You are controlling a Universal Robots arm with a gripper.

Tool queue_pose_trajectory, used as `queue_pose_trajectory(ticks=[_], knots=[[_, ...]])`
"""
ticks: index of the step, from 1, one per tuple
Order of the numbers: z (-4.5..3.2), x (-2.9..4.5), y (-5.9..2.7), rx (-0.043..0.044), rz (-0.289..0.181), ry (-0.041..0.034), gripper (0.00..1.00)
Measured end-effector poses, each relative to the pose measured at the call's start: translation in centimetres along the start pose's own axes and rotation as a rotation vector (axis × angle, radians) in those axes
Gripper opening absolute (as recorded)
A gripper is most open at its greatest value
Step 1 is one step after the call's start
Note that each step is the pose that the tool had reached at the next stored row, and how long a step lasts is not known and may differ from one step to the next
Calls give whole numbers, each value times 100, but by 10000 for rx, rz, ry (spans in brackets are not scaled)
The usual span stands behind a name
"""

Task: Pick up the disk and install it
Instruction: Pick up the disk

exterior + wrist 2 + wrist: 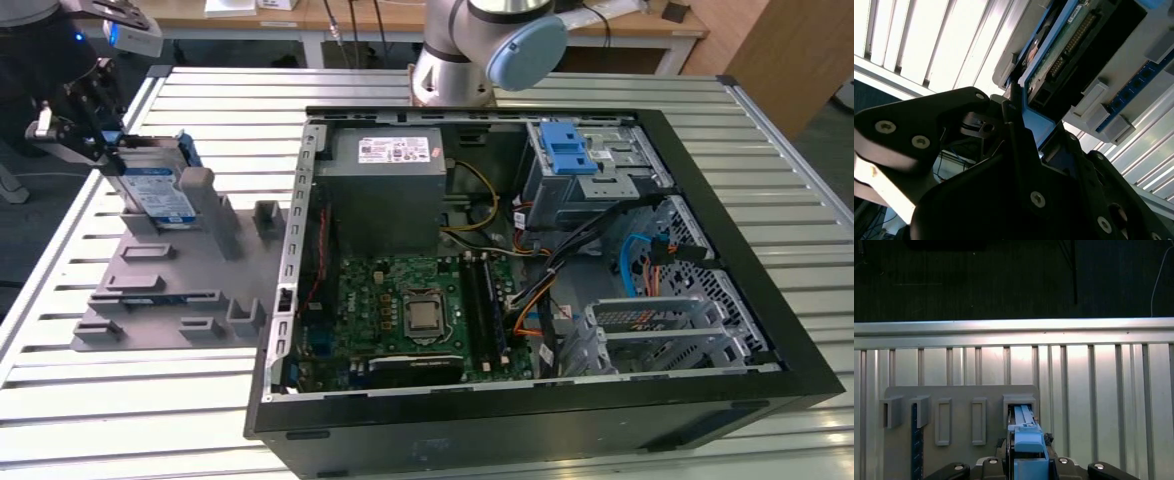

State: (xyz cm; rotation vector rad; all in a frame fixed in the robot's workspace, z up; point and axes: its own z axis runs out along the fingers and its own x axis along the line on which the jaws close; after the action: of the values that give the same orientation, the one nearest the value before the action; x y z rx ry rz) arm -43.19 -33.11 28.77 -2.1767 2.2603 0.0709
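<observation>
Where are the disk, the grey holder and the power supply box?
the disk [158, 196], exterior view, on its label
the grey holder [200, 270], exterior view, on its base
the power supply box [387, 205], exterior view, on its grey face

My arm [447, 55] stands upright at the back of the scene, its blue-capped joint [527, 50] facing the exterior view's right. The wrist [80, 100] is reached out to the exterior view's far left and the jaws point almost straight down. In both wrist views I see the jaws closed on the blue edge of the disk [1026, 107] [1028, 440], one on each side.
</observation>
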Motion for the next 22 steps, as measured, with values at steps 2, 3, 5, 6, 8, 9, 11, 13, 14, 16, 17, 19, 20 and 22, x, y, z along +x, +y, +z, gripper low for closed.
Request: queue_pose_trajectory(ticks=[2, 3, 5, 6, 8, 9, 11, 13, 14, 16, 17, 19, 20, 22], knots=[[-5, 0, 0, 0, 0, 0, 37], [-9, 0, 0, 0, 0, 0, 37], [-17, -1, 1, 2, 0, -1, 37], [-22, -1, 1, 0, 0, 0, 37], [-34, -1, 1, 0, 0, 0, 37], [-41, -2, 1, 0, 1, 0, 37], [-55, -2, 2, 0, 0, 0, 37], [-67, -2, 2, 0, 0, 0, 37], [-72, -3, 2, 1, 0, 0, 37], [-88, -3, 3, 0, 1, 0, 37], [-97, -3, 3, -1, 0, 0, 37], [-115, -4, 4, 0, 1, 0, 37], [-123, -4, 4, 0, 0, 0, 37], [-142, -5, 4, 1, 0, -1, 37]])
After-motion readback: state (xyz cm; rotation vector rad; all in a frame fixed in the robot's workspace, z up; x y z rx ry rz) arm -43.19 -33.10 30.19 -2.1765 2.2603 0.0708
